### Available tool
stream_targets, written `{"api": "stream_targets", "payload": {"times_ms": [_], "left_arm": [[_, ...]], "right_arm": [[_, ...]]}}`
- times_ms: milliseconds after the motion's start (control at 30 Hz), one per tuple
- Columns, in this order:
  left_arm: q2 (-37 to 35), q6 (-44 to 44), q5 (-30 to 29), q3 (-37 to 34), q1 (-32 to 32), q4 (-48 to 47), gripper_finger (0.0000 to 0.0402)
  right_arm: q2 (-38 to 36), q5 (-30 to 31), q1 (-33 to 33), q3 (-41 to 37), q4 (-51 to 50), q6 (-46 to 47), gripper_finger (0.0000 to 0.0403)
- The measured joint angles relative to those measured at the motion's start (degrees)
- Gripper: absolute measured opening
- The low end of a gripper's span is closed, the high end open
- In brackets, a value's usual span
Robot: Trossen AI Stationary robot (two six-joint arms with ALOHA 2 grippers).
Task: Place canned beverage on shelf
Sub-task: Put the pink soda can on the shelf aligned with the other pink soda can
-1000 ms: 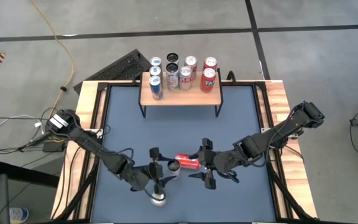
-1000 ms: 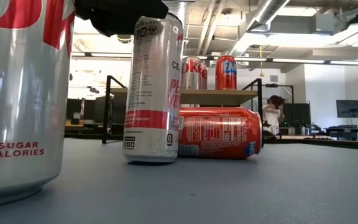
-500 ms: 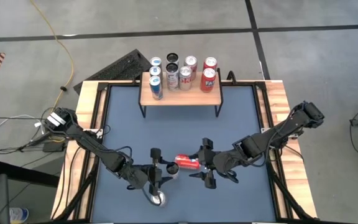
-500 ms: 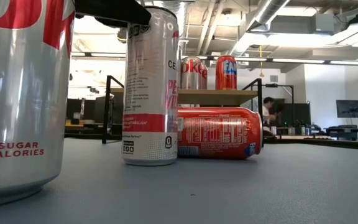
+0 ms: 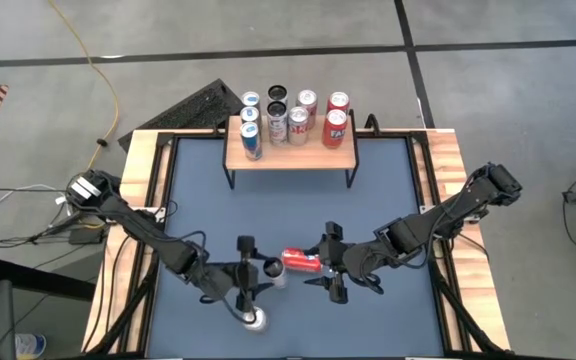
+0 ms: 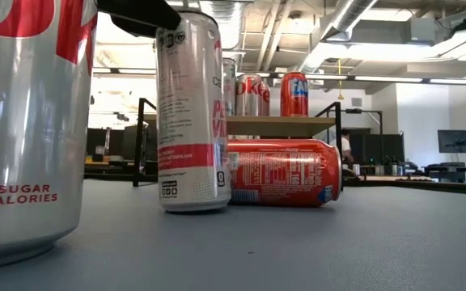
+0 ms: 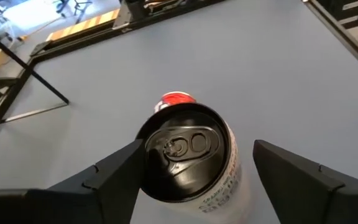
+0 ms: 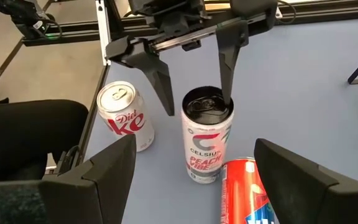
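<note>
A tall white-and-pink can point(image 5: 271, 271) with a black top stands on the blue table, tipped a little. My left gripper point(image 7: 197, 146) is open astride the can's top. Just to the can's right, a red can point(image 5: 301, 261) lies on its side. My right gripper point(image 5: 333, 270) hangs open above the table beside the red can's right end and touches nothing. The shelf point(image 5: 290, 152), a wooden top on black legs, stands at the far edge with several cans upright on it. A silver Diet Coke can point(image 5: 256, 319) stands near the front edge. My left gripper is open, and one finger point(image 7: 124, 165) lies against the tall can's top rim point(image 7: 145, 148). The other finger point(image 7: 278, 171) stands clear of the can. The fingers slant down from the table's left. The can's base point(image 6: 194, 206) is on the table and its top leans left.
Black rails and a wooden frame point(image 5: 136, 200) border the blue table point(image 5: 298, 210). Open table lies between the cans and the shelf. In the low view the Diet Coke can point(image 6: 23, 129) fills the left, and desks and a person show in the room behind.
My left gripper has risen a little, rolled about its own axis and drawn slightly toward the table's left edge. The tall can's top has gone left with it, so the can now leans. The red can and my right arm have kept still.
</note>
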Motion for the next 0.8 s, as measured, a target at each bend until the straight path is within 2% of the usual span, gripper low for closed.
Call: {"api": "stream_targets", "payload": {"times_ms": [200, 467, 633, 800], "left_arm": [[-0.28, 0.08, -0.50, 0.00, -0.44, 0.14, 0.0309], [-0.35, 0.55, -4.19, 0.00, -0.70, 0.22, 0.0312], [0.29, -3.55, 2.60, 0.00, 0.92, 0.43, 0.0312], [1.46, -4.09, 2.14, 0.00, 1.61, 2.99, 0.0312]], "right_arm": [[0.00, 0.00, 0.00, 0.00, 0.00, -0.01, 0.0317], [0.02, 0.02, 0.00, 0.00, 0.00, -0.02, 0.0317], [0.30, 0.04, 0.09, 0.00, 0.04, 0.56, 0.0317], [1.07, 0.10, 0.17, 0.04, -0.09, 1.21, 0.0317]]}}
